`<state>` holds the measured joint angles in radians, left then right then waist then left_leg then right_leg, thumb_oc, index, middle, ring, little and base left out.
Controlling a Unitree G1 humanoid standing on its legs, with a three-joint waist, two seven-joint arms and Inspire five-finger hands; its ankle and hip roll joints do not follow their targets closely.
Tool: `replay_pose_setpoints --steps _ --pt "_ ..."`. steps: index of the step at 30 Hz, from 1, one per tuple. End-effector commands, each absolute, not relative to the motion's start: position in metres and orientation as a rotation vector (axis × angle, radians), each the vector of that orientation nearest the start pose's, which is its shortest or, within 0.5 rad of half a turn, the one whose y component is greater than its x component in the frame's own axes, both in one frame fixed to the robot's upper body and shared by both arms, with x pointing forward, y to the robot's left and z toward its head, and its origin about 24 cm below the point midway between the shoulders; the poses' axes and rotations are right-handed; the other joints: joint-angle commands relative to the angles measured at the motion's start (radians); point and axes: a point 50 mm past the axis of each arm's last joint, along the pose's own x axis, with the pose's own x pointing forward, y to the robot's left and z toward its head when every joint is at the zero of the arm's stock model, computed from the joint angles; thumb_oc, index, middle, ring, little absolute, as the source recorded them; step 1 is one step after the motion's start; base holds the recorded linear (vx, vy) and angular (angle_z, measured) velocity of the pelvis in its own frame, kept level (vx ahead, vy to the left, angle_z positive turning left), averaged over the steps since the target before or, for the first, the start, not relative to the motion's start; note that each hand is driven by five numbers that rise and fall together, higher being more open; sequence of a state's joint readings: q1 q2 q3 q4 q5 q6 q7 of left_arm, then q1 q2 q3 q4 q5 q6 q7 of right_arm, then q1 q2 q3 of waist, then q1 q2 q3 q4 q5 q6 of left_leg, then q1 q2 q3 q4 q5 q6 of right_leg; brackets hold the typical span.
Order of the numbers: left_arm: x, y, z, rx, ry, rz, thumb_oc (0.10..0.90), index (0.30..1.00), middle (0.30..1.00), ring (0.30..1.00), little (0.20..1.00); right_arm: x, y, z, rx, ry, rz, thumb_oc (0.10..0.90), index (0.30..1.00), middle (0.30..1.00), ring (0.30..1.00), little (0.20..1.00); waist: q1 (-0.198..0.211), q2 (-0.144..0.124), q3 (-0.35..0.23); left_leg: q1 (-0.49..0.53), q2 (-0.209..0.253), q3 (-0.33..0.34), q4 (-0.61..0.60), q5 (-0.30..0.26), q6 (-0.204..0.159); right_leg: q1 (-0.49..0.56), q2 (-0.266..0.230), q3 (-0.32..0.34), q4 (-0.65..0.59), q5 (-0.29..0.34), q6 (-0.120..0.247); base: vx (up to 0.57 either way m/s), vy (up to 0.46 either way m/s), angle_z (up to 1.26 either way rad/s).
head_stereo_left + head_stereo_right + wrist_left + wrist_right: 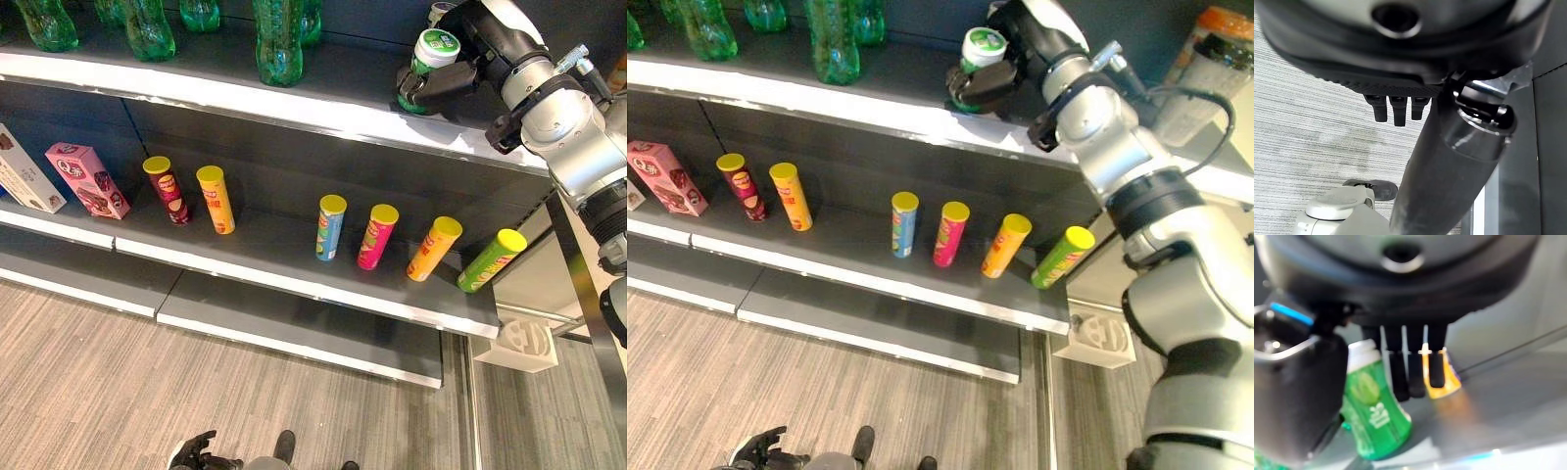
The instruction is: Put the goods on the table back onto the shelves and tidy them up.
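Note:
A green jar with a white lid is at the right end of the top shelf, tilted a little. My right hand reaches up to it from the right and is shut on it. In the right wrist view the jar sits between the thumb and the fingers, its base at the shelf surface. My left hand hangs low over the floor, open with relaxed fingers and nothing in it.
Several green soda bottles stand further left on the top shelf. The middle shelf holds several leaning chip cans, from a dark red one to a green one, plus a pink box. A white holder sits at the right end of the shelves, above the floor.

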<state>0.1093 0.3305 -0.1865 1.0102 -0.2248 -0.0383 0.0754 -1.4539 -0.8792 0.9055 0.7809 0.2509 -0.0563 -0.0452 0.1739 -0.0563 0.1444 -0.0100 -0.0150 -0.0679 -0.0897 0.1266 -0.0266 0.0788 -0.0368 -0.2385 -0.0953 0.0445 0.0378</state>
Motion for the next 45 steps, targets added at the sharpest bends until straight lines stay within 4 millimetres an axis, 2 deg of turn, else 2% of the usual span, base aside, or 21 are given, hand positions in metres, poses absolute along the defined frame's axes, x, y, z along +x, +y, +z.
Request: replay_pose_setpoints --steps 1,5,19,20,30,36,38,40,41,42,44,45 --pt "0.1 0.278 -0.136 0.343 1.038 0.174 0.8 0.9 0.9 0.9 0.9 0.376 -0.207 0.402 -1.122 -0.572 -0.15 0.4 0.3 0.3 0.3 0.3 0.007 -0.058 -0.045 0.037 0.061 0.018 0.002 -0.127 -0.068 0.038 -0.133 -0.021 0.008 -0.018 0.144 0.0 0.0 0.0" --pt "0.104 0.278 -0.135 0.345 1.023 0.169 0.8 0.9 0.9 0.9 0.9 0.377 -0.209 0.402 -1.149 -0.555 -0.166 0.4 0.3 0.3 0.3 0.3 0.006 -0.059 -0.045 0.036 0.064 0.021 0.002 -0.127 -0.07 0.036 -0.133 -0.021 0.008 -0.018 0.144 0.0 0.0 0.0" --pt "0.107 0.281 -0.132 0.362 1.012 0.164 0.8 0.9 0.9 0.9 0.9 0.381 -0.197 0.4 -1.186 -0.549 -0.13 0.4 0.3 0.3 0.3 0.3 -0.007 -0.055 -0.046 0.046 0.065 0.028 0.002 -0.133 -0.069 0.04 -0.135 -0.017 0.008 -0.017 0.144 0.0 0.0 0.0" --pt "0.108 0.28 -0.132 0.362 1.009 0.16 0.8 0.9 0.9 0.9 0.9 0.382 -0.197 0.398 -1.189 -0.539 -0.129 0.8 0.9 0.9 0.9 0.9 -0.006 -0.055 -0.044 0.048 0.064 0.029 0.002 -0.134 -0.068 0.041 -0.134 -0.016 0.008 -0.017 0.143 0.0 0.0 0.0" --pt "0.109 0.279 -0.132 0.361 1.009 0.163 0.8 0.9 0.9 0.9 0.9 0.383 -0.195 0.398 -1.139 -0.556 -0.131 0.8 0.9 0.9 0.9 0.9 -0.009 -0.055 -0.043 0.051 0.066 0.031 0.002 -0.137 -0.068 0.043 -0.137 -0.016 0.008 -0.017 0.143 0.0 0.0 0.0" --pt "0.109 0.28 -0.132 0.353 1.007 0.171 0.8 0.9 0.9 0.9 0.9 0.372 -0.2 0.414 -1.092 -0.626 -0.174 0.8 0.9 0.9 0.9 0.9 -0.018 -0.053 -0.039 0.049 0.065 0.035 0.002 -0.137 -0.069 0.037 -0.138 -0.016 0.008 -0.013 0.146 0.0 0.0 0.0" --pt "0.109 0.28 -0.132 0.348 1.004 0.179 0.8 0.9 0.9 0.9 0.9 0.363 -0.199 0.425 -1.069 -0.687 -0.175 0.8 0.9 0.9 0.9 0.9 -0.025 -0.054 -0.038 0.048 0.066 0.038 0.002 -0.137 -0.069 0.031 -0.139 -0.014 0.008 -0.011 0.147 0.0 0.02 -0.01" --pt "0.105 0.281 -0.132 0.33 1.005 0.2 0.8 0.9 0.9 0.9 0.9 0.338 -0.209 0.443 -1.036 -0.801 -0.199 0.8 0.9 0.9 0.9 0.9 -0.04 -0.054 -0.035 0.044 0.067 0.044 0.002 -0.138 -0.068 0.024 -0.141 -0.011 0.008 -0.006 0.151 0.0 0.037 0.01" --pt "0.106 0.282 -0.132 0.331 1.005 0.2 0.8 0.9 0.9 0.9 0.9 0.338 -0.21 0.442 -1.035 -0.8 -0.201 0.8 0.9 0.9 0.9 0.9 -0.038 -0.055 -0.035 0.044 0.067 0.044 0.002 -0.138 -0.068 0.024 -0.141 -0.011 0.008 -0.006 0.151 0.0 0.045 -0.01" --pt "0.102 0.282 -0.132 0.314 1.004 0.222 0.8 0.9 0.9 0.9 0.9 0.312 -0.217 0.456 -1.035 -0.91 -0.229 0.8 0.9 0.9 0.9 0.9 -0.057 -0.051 -0.033 0.042 0.067 0.051 0.002 -0.14 -0.067 0.018 -0.142 -0.008 0.008 -0.004 0.153 0.0 0.054 -0.09" --pt "0.099 0.279 -0.134 0.293 1.011 0.235 0.8 0.9 0.9 0.9 0.9 0.277 -0.219 0.463 -1.008 -1.069 -0.228 0.8 0.9 0.9 0.9 0.9 -0.077 -0.043 -0.032 0.041 0.068 0.057 0.002 -0.144 -0.064 0.014 -0.144 -0.002 0.008 -0.003 0.156 0.01 0.052 -0.06" --pt "0.099 0.281 -0.133 0.299 1.012 0.236 0.8 0.9 0.9 0.9 0.9 0.277 -0.221 0.461 -1.004 -1.066 -0.232 0.8 0.9 0.9 0.9 0.9 -0.075 -0.048 -0.033 0.041 0.069 0.057 0.002 -0.145 -0.064 0.014 -0.143 -0.002 0.008 -0.003 0.156 0.01 0.017 -0.06"
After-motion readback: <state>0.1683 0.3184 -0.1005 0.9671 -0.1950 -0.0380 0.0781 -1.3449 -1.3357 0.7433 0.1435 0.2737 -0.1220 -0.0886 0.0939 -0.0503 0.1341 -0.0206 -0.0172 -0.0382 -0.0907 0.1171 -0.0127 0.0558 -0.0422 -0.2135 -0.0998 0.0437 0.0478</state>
